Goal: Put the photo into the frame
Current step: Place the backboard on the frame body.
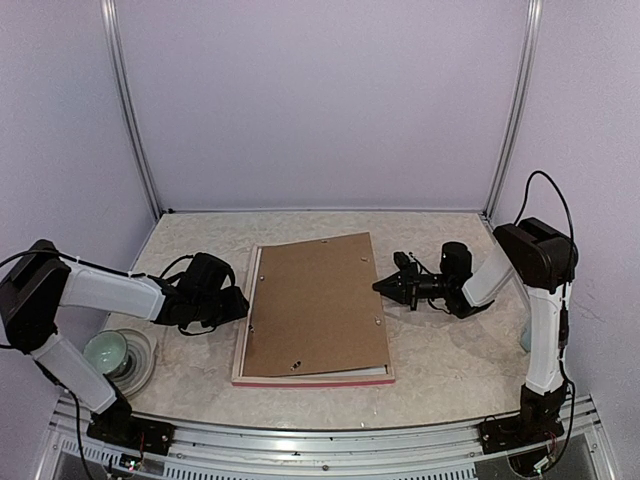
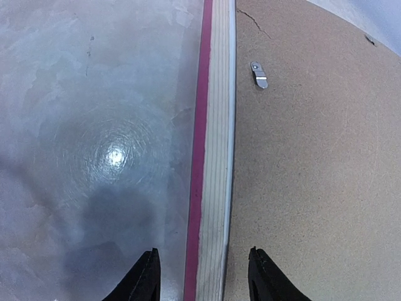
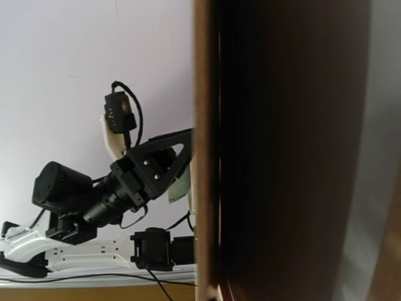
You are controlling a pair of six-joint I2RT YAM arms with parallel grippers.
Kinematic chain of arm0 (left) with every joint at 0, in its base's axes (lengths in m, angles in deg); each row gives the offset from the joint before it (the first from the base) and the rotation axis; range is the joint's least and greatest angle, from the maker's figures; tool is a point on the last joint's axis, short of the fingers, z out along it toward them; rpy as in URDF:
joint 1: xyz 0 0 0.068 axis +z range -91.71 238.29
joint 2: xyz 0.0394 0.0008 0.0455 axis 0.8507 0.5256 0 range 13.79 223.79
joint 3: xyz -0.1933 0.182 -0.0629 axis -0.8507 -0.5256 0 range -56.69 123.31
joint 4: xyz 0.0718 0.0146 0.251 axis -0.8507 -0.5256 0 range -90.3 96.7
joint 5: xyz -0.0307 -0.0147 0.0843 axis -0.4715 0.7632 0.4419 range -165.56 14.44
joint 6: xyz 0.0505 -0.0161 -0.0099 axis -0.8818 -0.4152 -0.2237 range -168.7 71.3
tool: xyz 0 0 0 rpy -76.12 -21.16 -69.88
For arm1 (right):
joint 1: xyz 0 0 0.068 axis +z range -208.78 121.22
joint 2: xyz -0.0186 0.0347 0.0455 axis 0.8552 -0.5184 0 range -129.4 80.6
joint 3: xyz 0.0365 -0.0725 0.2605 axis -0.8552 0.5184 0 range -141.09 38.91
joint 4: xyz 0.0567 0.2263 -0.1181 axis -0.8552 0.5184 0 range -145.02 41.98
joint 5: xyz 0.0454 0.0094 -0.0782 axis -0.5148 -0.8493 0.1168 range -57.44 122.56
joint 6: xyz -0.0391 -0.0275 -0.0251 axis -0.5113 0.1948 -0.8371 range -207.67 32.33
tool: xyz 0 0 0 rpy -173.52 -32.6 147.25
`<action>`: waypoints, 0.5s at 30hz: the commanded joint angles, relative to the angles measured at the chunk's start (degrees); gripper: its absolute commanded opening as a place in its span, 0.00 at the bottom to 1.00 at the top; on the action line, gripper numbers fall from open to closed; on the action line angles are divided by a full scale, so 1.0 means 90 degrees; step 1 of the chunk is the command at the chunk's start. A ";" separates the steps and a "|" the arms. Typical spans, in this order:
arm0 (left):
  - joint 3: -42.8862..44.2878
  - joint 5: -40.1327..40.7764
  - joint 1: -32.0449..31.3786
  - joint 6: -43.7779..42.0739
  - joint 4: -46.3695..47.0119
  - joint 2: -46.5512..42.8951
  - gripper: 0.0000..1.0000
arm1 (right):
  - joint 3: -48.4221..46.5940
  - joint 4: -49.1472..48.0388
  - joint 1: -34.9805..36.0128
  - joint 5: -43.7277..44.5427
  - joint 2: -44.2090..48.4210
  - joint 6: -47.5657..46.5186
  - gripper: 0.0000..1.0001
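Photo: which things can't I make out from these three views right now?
- Photo: seen in no view; the backing board covers the frame's opening.
- Right gripper fingers: missing from the right wrist view; the board's dark, close edge fills about its right half.
- Left gripper touching the frame or not: left wrist view's bottom edge crops the fingers.
- Bowl: top view, partly behind the left arm.

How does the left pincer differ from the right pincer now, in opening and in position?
Opening: the left pincer stands open; the right pincer is shut.
Position: the left pincer straddles the left rail of the frame; the right pincer points at the right edge of the brown backing board.
Both sit low beside the frame, facing each other across it.
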 commanded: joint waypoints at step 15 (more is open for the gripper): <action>-0.0027 -0.0117 -0.0081 0.0083 0.0169 0.0232 0.48 | -0.0715 0.2626 0.0210 0.0230 0.0520 -0.1796 0.08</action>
